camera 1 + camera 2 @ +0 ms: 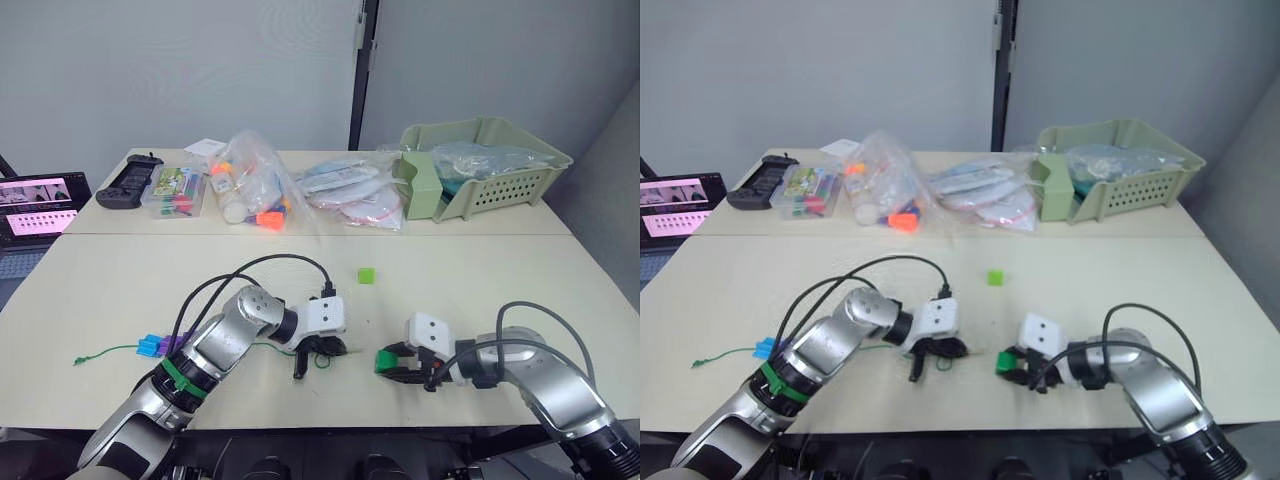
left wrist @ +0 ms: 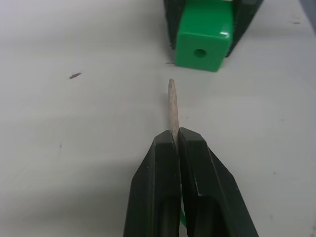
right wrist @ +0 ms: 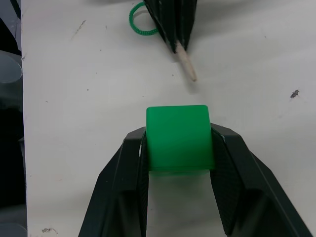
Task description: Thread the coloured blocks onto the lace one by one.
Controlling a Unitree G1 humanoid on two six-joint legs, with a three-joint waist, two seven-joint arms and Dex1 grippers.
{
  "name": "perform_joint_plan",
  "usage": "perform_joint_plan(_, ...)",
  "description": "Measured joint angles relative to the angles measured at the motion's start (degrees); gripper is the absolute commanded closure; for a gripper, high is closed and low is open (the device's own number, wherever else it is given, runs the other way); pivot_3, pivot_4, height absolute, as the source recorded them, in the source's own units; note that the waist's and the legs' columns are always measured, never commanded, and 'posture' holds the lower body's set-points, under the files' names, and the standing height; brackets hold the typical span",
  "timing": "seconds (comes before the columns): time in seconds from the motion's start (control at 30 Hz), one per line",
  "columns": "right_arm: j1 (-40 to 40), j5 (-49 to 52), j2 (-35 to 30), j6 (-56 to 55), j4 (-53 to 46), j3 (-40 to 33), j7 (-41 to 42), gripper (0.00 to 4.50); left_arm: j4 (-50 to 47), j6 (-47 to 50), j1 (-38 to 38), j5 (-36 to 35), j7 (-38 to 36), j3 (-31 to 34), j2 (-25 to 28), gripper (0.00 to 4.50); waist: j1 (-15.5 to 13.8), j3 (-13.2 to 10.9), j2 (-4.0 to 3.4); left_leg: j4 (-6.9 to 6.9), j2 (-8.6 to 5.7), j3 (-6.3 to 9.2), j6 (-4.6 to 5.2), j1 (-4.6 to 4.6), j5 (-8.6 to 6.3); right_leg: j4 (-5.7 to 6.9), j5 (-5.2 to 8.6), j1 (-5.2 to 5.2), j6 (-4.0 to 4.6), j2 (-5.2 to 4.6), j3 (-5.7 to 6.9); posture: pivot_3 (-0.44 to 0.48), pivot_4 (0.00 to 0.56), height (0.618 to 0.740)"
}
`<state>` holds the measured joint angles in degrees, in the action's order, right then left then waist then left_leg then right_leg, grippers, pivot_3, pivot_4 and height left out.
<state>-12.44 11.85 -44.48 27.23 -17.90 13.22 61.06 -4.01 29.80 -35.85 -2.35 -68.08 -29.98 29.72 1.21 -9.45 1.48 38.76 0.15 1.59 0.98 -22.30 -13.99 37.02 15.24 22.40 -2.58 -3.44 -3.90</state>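
On the table point(image 1: 120, 270), left gripper point(image 2: 174, 140) jaws pinching lace point(image 2: 172, 106) tip; right gripper point(image 3: 178, 143) jaws clamping dark green block point(image 3: 178, 136)

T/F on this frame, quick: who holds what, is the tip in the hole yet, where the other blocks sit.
1. The right pincer grips the dark green block. True.
2. The left pincer is open. False: shut on the lace tip.
3. The tip is through the block's hole. False: still short of it.
4. A light green block lies loose on the table. True.
5. Purple blocks sit in the tray. False: on the lace beside the left arm.
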Motion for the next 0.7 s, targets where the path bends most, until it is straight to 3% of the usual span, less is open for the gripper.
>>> perform_joint_plan(0.7, -4.6, -2.2, 2.1, -0.7, 1.3, 4.1, 0.8, 3.32, -2.1, 2.1, -2.6, 0.3, -2.6, -2.7, 1.0, 4.49, 0.1, 0.0, 0.01, -0.01, 0.00, 0.00, 0.00, -0.04, 0.00, 0.00, 0.00, 0.05, 0.00, 0.02, -0.01, 0.000, 0.150, 0.740)
